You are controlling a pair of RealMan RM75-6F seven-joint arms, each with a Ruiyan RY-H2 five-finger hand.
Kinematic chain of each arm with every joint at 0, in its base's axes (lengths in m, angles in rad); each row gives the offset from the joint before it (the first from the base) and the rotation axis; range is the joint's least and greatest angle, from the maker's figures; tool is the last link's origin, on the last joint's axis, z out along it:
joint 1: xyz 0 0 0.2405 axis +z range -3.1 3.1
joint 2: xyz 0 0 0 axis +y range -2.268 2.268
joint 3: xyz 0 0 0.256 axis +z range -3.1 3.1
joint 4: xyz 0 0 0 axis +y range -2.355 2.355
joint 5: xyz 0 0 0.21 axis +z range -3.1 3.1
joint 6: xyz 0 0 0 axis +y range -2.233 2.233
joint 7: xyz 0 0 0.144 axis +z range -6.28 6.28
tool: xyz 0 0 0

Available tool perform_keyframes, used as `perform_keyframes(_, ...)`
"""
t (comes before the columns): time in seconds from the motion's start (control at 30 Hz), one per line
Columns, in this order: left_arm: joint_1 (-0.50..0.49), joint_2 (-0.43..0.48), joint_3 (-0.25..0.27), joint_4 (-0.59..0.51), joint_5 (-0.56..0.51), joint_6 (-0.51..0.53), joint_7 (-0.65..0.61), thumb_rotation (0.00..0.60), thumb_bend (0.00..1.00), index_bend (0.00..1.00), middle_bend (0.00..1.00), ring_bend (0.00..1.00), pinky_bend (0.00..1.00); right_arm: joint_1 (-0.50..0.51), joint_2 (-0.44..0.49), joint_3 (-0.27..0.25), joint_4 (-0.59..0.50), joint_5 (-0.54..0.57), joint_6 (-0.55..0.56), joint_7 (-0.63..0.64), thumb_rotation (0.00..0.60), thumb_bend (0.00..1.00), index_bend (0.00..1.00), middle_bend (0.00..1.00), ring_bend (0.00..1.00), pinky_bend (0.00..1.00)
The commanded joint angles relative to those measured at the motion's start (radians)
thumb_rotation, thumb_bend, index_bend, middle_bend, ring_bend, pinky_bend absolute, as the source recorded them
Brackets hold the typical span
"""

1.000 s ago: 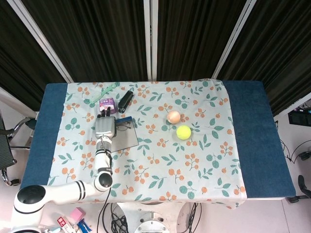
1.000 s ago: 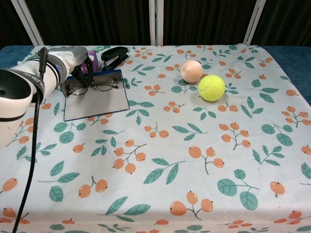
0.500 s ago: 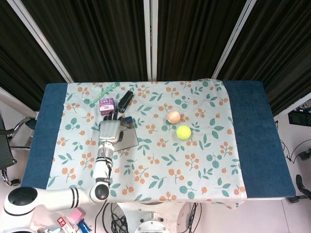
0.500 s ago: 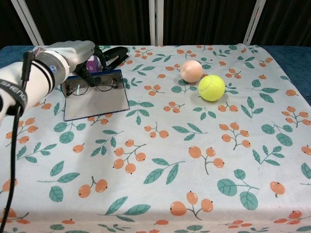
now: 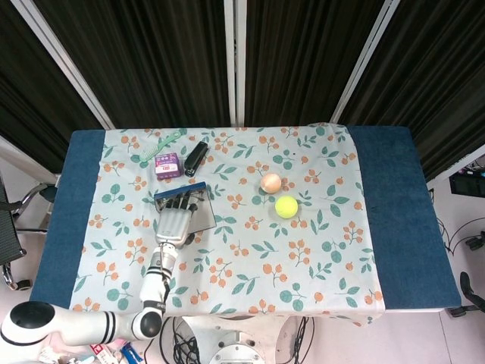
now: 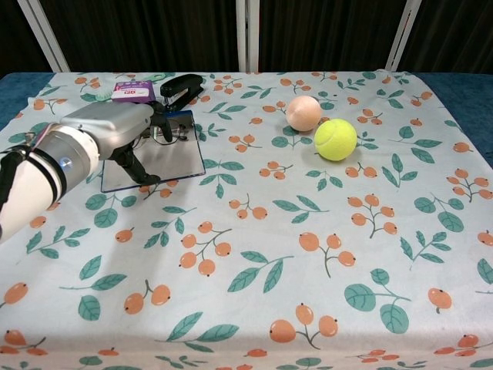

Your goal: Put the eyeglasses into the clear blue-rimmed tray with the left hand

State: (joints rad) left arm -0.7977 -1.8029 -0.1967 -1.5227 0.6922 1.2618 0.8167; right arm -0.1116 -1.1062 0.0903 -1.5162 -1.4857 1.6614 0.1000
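Head view shows the left robot hand (image 5: 173, 222) over the near part of the tray (image 5: 203, 218), fingers spread apart and holding nothing. Chest view shows the same robot hand (image 6: 115, 131) with its dark fingers (image 6: 132, 166) splayed above the tray (image 6: 181, 154); the glasses (image 6: 171, 132) lie inside the tray at its far end, partly hidden behind the hand. A stapler (image 6: 181, 85) and a purple box (image 6: 132, 92) sit beyond the tray on the bench (image 6: 308, 254). A peach ball (image 6: 303, 112) sits near a tennis ball (image 6: 335, 139), well apart from the tray.
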Motion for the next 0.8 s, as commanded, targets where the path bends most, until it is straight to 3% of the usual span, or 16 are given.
perform_keyframes(0.03,-0.001,-0.005,-0.003,0.009,-0.012,-0.013,0.006,0.600,0.21,0.26,0.00,0.03,0.16,0.000,-0.002,-0.001,0.002,-0.001,0.000,0.001,0.600,0.33,0.00,0.00,0.00,0.00)
perform_keyframes(0.37,-0.013,-0.020,-0.022,0.055,-0.071,-0.049,0.041,0.600,0.17,0.26,0.00,0.03,0.16,-0.006,0.002,0.001,-0.001,-0.002,0.013,0.008,0.600,0.33,0.00,0.00,0.00,0.00)
perform_keyframes(0.6,-0.006,-0.037,-0.019,0.096,-0.057,-0.037,0.037,0.600,0.17,0.28,0.00,0.03,0.16,-0.007,-0.001,-0.001,0.008,0.000,0.009,0.016,0.600,0.33,0.00,0.00,0.00,0.00)
perform_keyframes(0.8,-0.001,-0.062,-0.008,0.155,-0.022,-0.024,0.035,0.600,0.27,0.35,0.00,0.03,0.16,-0.006,-0.002,-0.003,0.008,-0.003,0.008,0.012,0.600,0.33,0.00,0.00,0.00,0.00)
